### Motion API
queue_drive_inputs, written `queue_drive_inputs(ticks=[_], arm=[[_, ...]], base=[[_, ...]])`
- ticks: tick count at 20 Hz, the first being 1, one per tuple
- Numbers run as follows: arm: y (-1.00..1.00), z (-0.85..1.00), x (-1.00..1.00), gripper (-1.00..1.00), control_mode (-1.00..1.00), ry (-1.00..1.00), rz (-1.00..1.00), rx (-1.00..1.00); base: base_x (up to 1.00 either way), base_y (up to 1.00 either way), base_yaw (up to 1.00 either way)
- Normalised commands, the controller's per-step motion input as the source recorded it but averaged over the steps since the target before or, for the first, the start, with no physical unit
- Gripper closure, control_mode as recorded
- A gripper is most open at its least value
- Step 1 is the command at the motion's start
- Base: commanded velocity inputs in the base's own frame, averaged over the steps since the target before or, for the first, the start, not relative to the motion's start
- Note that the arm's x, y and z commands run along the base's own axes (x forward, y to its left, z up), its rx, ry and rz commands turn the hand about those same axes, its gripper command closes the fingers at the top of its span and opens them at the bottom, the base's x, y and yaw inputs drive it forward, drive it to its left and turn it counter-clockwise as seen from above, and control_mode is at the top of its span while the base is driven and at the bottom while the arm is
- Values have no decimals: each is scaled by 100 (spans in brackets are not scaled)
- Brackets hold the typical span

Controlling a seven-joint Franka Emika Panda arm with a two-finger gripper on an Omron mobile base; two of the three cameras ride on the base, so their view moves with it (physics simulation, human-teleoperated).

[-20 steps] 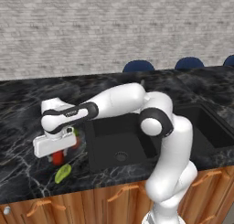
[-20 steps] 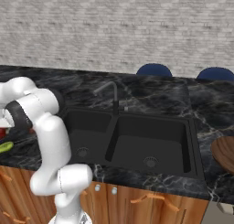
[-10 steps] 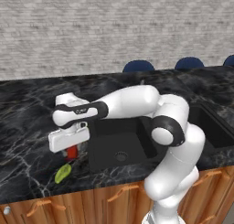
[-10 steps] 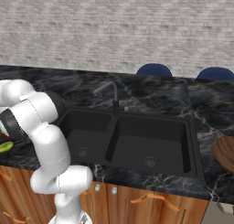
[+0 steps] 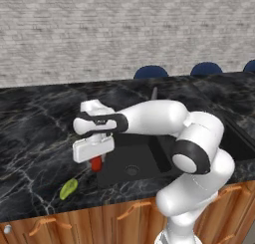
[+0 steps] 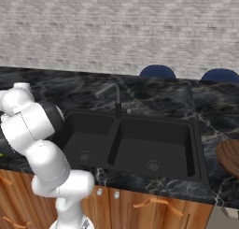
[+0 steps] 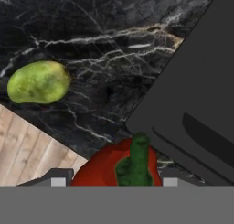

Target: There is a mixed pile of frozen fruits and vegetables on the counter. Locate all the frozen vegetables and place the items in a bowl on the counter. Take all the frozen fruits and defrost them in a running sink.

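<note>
Over the left end of the sink (image 5: 149, 156), in the left base view, the tool (image 5: 95, 157) is hanging above the worktop (image 5: 35, 138) with a red bell pepper (image 5: 96, 163) showing beneath it, apparently lifted clear of the stone. A yellow-green mango (image 5: 68, 188) is lying near the front edge, a little apart from the pepper. Blue chair backs (image 5: 150, 71) are standing behind the worktop, before a pale brick wall (image 5: 124, 29).

From the right base view, the double basins (image 6: 135, 144) are sitting dry under a slim faucet (image 6: 112, 95), and a wooden bowl (image 6: 229, 157) is waiting far to the right, seemingly with nothing in it.

Through the hand view, the pepper (image 7: 119, 166) with its green stem is sitting between the finger tips (image 7: 57, 182), so the tool is clamping it. The mango (image 7: 39, 81) is resting on the marble beyond.

By my judgement, the task is just beginning: this first vegetable is needing the long trip to the bowl, and the fruit is waiting for the sink.
</note>
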Motion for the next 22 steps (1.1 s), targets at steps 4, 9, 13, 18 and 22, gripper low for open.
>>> queue_drive_inputs(ticks=[4,9,13,18,22], arm=[[-53,9,4,100,-100,5,-2,0],[-53,4,1,100,-100,4,-3,1],[-55,-1,6,100,-100,4,-1,2],[-49,12,4,100,-100,5,-5,-1],[-46,6,2,100,-100,2,-9,0]], base=[[0,0,0],[0,0,0],[0,0,0],[0,0,0],[0,0,0]])
